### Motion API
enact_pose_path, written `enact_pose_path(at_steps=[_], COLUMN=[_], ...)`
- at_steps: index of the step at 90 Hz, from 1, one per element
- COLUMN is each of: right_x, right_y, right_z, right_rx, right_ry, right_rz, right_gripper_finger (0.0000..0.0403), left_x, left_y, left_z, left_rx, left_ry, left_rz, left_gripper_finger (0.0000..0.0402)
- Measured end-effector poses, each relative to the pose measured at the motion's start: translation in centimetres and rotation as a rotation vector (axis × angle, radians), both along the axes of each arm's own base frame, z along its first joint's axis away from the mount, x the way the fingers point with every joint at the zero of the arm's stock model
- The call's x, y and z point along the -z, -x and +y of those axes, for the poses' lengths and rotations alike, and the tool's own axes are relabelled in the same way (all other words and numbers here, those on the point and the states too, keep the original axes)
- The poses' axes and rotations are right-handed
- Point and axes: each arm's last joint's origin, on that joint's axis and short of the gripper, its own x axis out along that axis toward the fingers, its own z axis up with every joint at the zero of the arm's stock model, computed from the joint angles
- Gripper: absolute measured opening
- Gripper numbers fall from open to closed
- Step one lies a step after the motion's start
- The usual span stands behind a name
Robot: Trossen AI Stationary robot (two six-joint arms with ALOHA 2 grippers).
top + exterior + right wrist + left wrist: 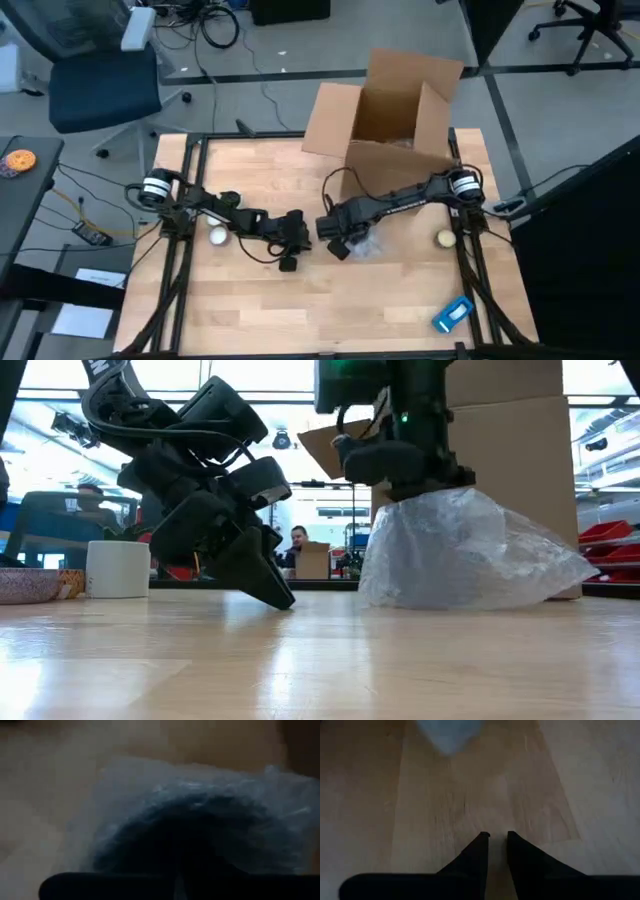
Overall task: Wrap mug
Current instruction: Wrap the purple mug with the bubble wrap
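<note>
The left gripper (275, 595) sits low in the middle of the low view, tips on the table (320, 660), jaws nearly pressed together on nothing. Right of it stands the wrap (465, 555), a crumpled clear bundle with the right gripper (410, 480) pushed into its top; I cannot tell how those jaws stand. The mug itself is hidden, if inside the bundle. A white cup (118, 568) stands at the left, a box (395, 110) at the top centre of the high view, a blue packet (452, 314) lower right
</note>
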Motion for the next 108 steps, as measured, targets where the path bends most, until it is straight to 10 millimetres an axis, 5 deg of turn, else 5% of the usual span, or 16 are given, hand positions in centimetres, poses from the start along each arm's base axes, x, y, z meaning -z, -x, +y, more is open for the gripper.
enact_pose_path(at_steps=[18,31,80,108], right_x=[-4.3,-6.4,-1.5,-1.5], right_y=[-1.1,-0.8,-0.1,-0.1], right_z=[2.5,2.8,2.0,2.5], right_rx=[-0.076,-0.048,0.133,0.125], right_ry=[-0.071,0.029,0.118,0.09], right_rz=[-0.116,-0.136,-0.094,-0.095], right_gripper_finger=[0.0,0.0,0.0,0.0], left_x=[0.0,0.0,0.0,0.0], left_y=[0.0,0.0,0.0,0.0], left_z=[0.0,0.0,0.0,0.0], left_rx=[0.0,0.0,-0.015,-0.014], left_ry=[0.0,0.001,0.016,0.015], left_rz=[-0.004,-0.007,0.002,0.003], left_gripper_finger=[0.0053,0.0053,0.0053,0.0053])
